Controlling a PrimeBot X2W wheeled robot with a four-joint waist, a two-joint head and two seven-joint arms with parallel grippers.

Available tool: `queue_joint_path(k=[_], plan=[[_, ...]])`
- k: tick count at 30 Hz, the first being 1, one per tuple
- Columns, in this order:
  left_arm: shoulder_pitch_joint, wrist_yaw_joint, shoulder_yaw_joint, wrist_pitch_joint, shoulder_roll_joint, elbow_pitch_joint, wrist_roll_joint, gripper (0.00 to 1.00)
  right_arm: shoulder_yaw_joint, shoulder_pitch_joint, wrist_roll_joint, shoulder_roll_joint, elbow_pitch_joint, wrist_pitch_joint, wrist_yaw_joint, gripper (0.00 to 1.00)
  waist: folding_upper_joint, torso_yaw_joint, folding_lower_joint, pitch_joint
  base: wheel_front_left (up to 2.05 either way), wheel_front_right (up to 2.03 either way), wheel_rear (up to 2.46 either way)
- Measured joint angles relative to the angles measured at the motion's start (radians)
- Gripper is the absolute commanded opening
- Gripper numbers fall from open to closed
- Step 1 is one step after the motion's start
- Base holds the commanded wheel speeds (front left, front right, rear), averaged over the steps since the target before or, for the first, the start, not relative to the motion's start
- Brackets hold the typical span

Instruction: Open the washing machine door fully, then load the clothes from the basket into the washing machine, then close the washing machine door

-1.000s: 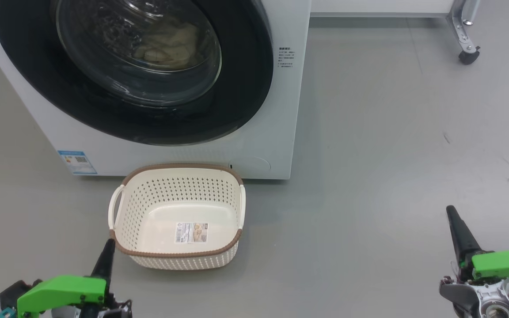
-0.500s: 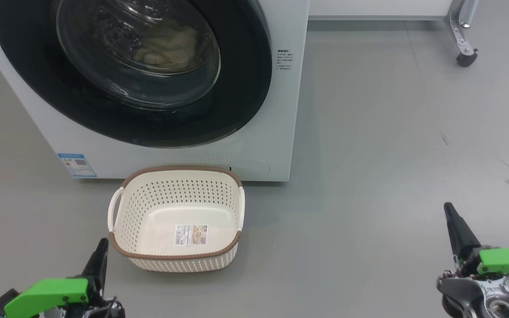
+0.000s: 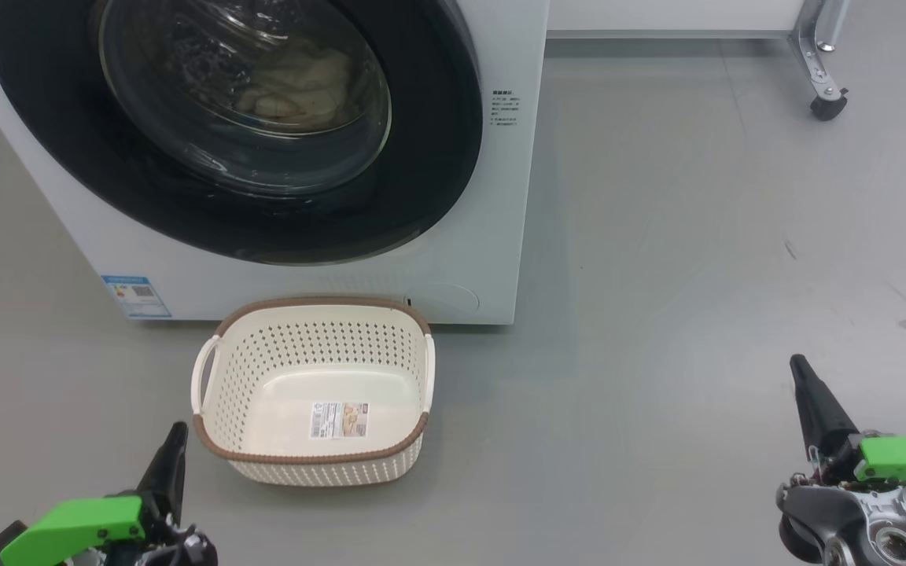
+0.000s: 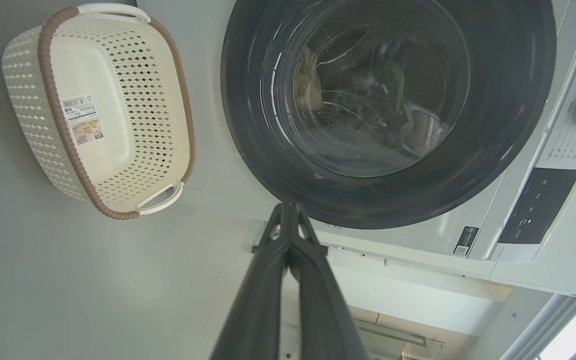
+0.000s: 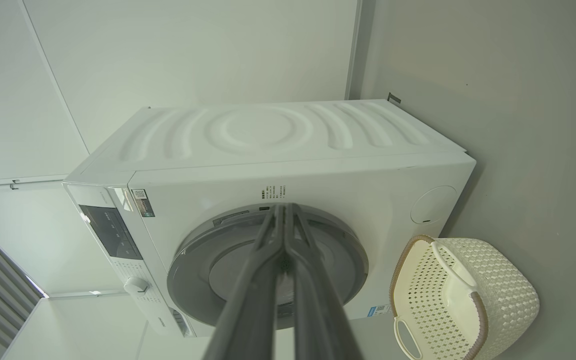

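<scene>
We hold both arms low, left claw (image 3: 173, 448) and right claw (image 3: 804, 379) pinched closed, empty; the perforated cream plastic basket (image 3: 319, 472) sits just beside the left.

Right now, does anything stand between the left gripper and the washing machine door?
Nothing visible does. The basket stands on the floor below the washing machine door, just right of the left gripper, off its line to the door.

basket (image 3: 311, 464) before washing machine (image 3: 492, 236), clothes (image 3: 296, 82) behind washing machine door (image 3: 421, 181)
</scene>
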State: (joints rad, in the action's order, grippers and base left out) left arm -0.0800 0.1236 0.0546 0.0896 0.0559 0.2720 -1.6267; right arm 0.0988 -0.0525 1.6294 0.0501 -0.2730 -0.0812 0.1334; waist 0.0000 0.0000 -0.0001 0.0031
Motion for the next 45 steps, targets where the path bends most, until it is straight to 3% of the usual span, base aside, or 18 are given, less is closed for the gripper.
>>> queue_joint_path(k=[45], plan=[[0.000,0.000,0.008,0.009,-0.006,0.000,0.000,0.00,0.014,0.000,-0.002,0.000,-0.002,-0.009,0.000,0.00,0.0000,0.000,0.0000,0.000,0.00,0.00,0.00]])
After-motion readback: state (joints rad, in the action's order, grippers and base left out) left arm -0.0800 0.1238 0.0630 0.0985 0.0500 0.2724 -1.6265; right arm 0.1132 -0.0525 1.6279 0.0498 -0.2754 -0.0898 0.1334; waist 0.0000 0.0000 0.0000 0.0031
